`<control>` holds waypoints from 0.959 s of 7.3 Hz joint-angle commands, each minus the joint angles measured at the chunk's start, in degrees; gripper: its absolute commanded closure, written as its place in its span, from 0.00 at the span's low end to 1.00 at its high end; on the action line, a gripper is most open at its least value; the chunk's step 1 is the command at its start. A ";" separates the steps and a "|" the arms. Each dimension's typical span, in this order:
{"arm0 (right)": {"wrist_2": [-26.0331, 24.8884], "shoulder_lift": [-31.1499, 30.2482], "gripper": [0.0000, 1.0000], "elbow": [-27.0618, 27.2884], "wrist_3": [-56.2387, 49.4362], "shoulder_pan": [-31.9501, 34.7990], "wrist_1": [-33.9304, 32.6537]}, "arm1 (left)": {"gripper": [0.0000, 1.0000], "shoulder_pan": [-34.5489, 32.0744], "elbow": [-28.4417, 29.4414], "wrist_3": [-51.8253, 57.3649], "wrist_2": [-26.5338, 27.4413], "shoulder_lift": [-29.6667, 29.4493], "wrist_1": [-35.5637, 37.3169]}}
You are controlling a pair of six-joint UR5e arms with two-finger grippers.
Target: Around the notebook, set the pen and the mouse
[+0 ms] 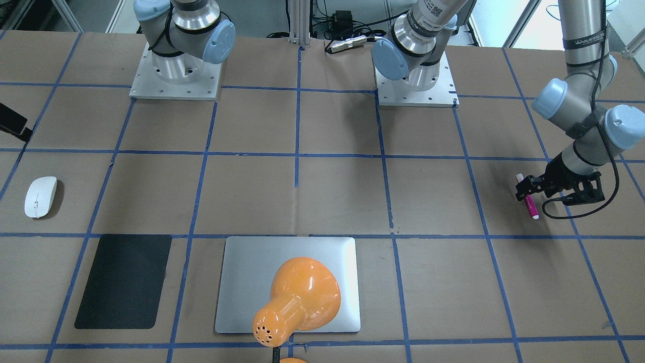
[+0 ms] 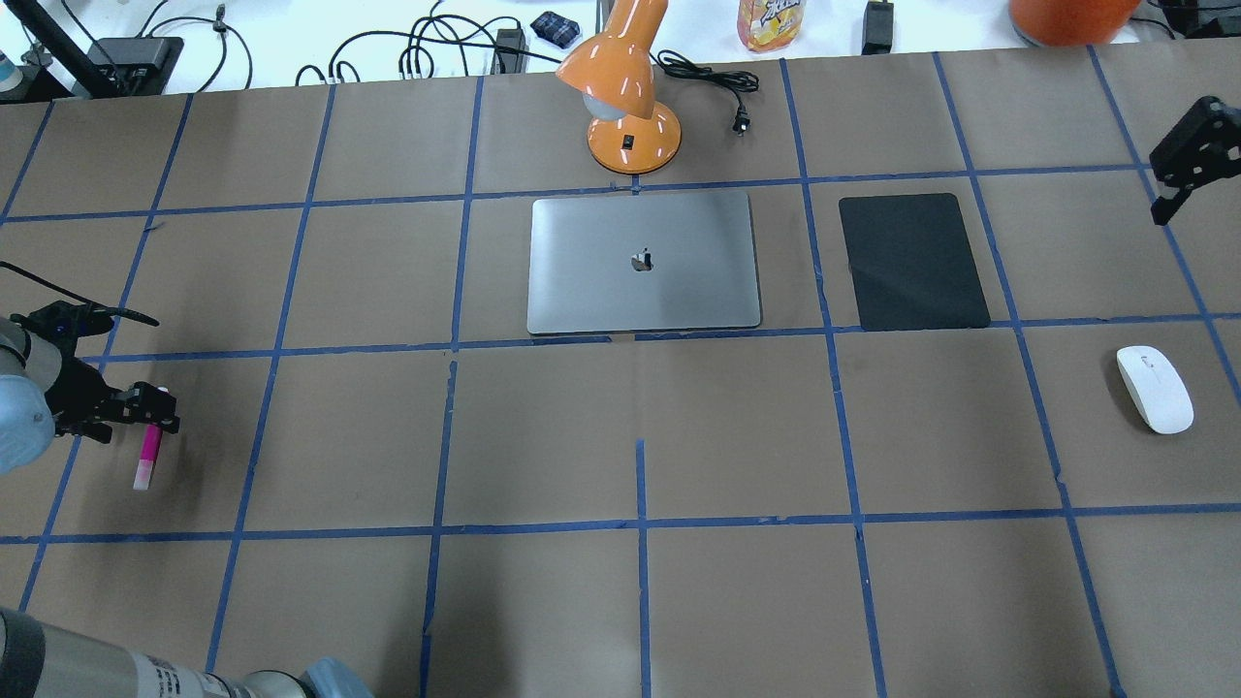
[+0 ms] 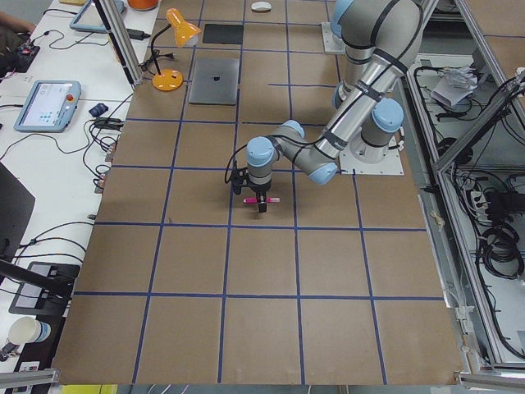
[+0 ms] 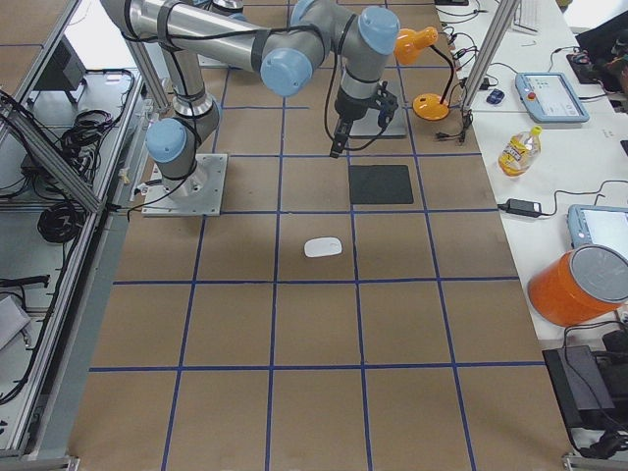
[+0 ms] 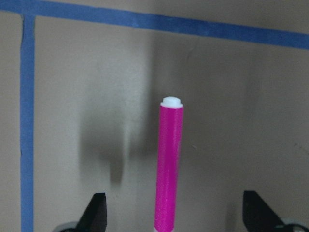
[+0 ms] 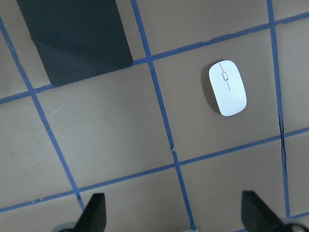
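**Operator:** Where is the pen now?

**Observer:** Look at the far left of your worktop (image 2: 640,582). The pen (image 2: 147,456) lies flat there, its pale cap end towards the robot, well apart from the notebook (image 2: 643,262). The left gripper (image 1: 521,190) is right over it.

**Operator:** Does it grip the pen?

**Observer:** No. In your left wrist view the fingers (image 5: 96,215) are spread wide, with the pen running up the middle between them and touching neither. You can't tell from these views whether the fingertips reach the worktop.

**Operator:** And the mouse?

**Observer:** You find the mouse (image 2: 1154,388) at the far right, alone in its taped square. It sits beyond the black mat (image 2: 911,262), a little nearer the robot, with the mat between it and the notebook. The right gripper (image 6: 176,215) hangs high above that side, its fingers also wide apart and holding nothing. Its wrist camera looks down on both mouse and mat.

**Operator:** Anything close to the notebook?

**Observer:** You see the orange lamp (image 2: 620,87) with its base just past the notebook's far edge, and the mat lies beside the notebook on the robot's right
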 commanded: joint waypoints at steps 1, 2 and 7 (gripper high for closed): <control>-0.06 -0.49 0.01 9.83 -8.17 -2.56 -12.78 | 0.78 0.08 -0.41 0.71 0.38 -0.40 0.70; 0.46 -0.24 0.00 14.04 -13.87 -5.35 -19.98 | 0.93 0.08 -0.50 0.80 0.12 -0.31 0.53; 10.05 8.70 0.00 29.11 -39.58 -19.43 -49.38 | 1.00 -6.75 0.11 -6.27 0.81 6.87 -9.81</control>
